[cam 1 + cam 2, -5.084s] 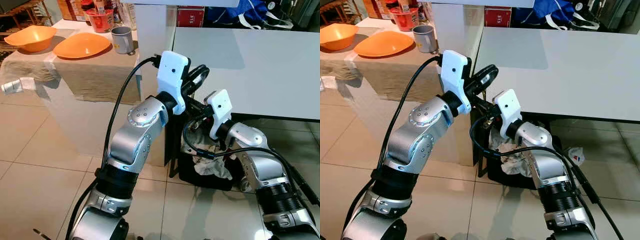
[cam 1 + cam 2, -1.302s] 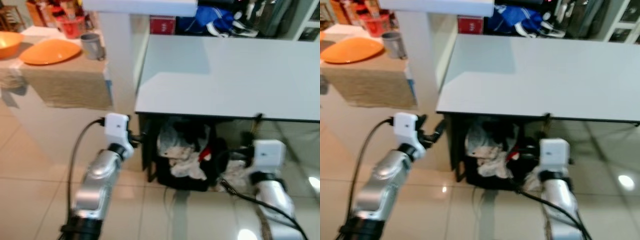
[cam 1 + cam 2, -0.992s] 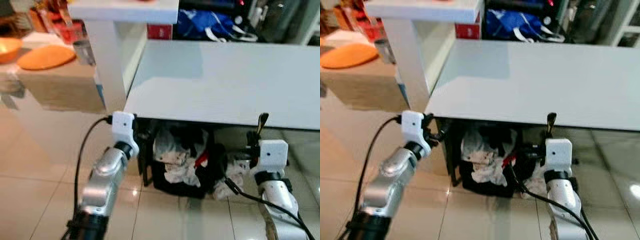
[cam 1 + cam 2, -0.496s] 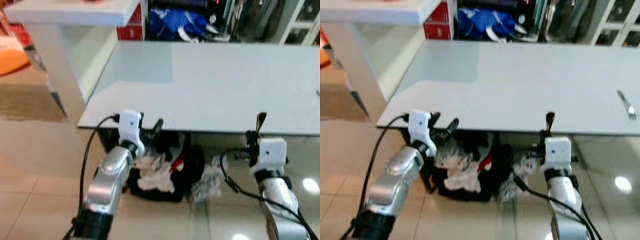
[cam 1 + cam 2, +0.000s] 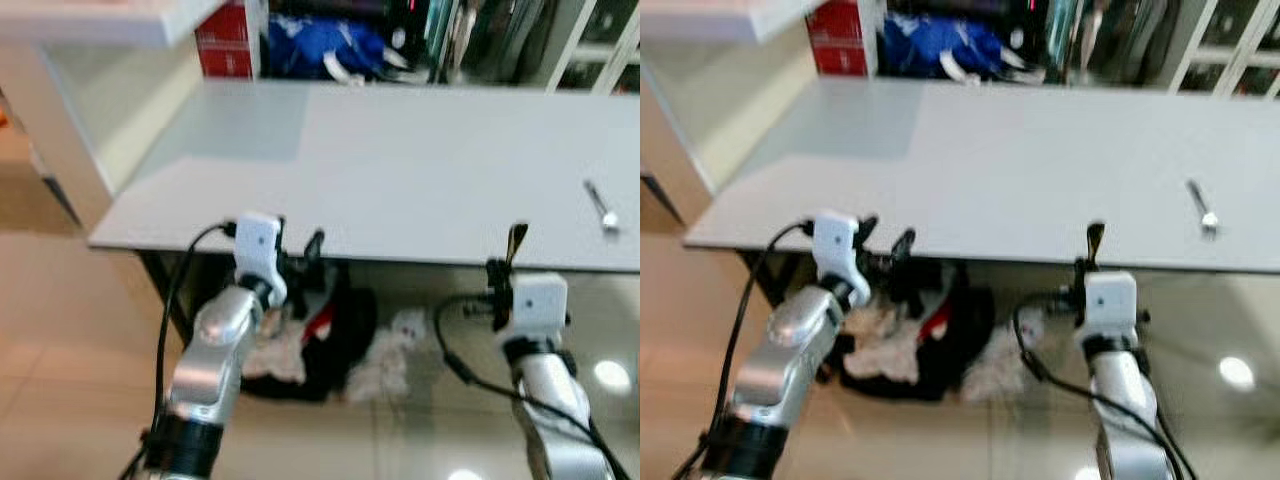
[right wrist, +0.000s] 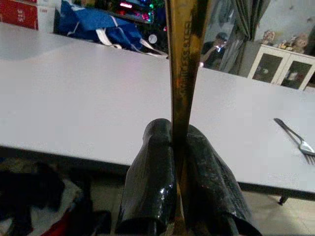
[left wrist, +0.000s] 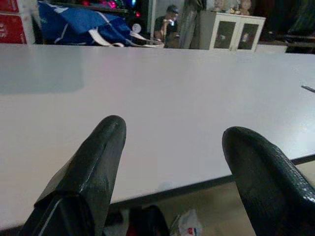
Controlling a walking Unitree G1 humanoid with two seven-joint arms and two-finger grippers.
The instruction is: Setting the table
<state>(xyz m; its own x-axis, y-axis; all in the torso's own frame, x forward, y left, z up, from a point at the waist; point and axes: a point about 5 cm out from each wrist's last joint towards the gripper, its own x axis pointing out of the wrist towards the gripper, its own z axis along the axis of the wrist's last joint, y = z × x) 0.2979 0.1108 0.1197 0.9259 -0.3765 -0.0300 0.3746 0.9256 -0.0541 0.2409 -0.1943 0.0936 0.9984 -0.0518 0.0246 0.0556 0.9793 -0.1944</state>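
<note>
A long white table [image 5: 400, 170] stands just ahead of me. Near its right side lies a silver fork [image 5: 600, 205], also visible in the right wrist view as the fork [image 6: 295, 140]. At the table's near edge my right gripper [image 6: 179, 142] is shut on a gold-coloured utensil [image 6: 184, 59], which stands upright; its working end is hidden. In the head view the utensil [image 5: 517, 240] pokes up above the right wrist. My left gripper [image 5: 300, 260] hovers at the near edge further left, its fingers [image 7: 93, 167] open with nothing between them.
Under the table sits a black bin [image 5: 320, 335] with crumpled rags and paper. A blue bag [image 5: 320, 45] lies beyond the far edge. A white counter [image 5: 90, 20] rises at the left, and a glass-door cabinet [image 7: 231, 32] stands at the back right, with a person [image 7: 171, 19] near it.
The camera has swung right: the orange dishes left the picture and the fork came in. Both arms have moved to the table's near edge.
</note>
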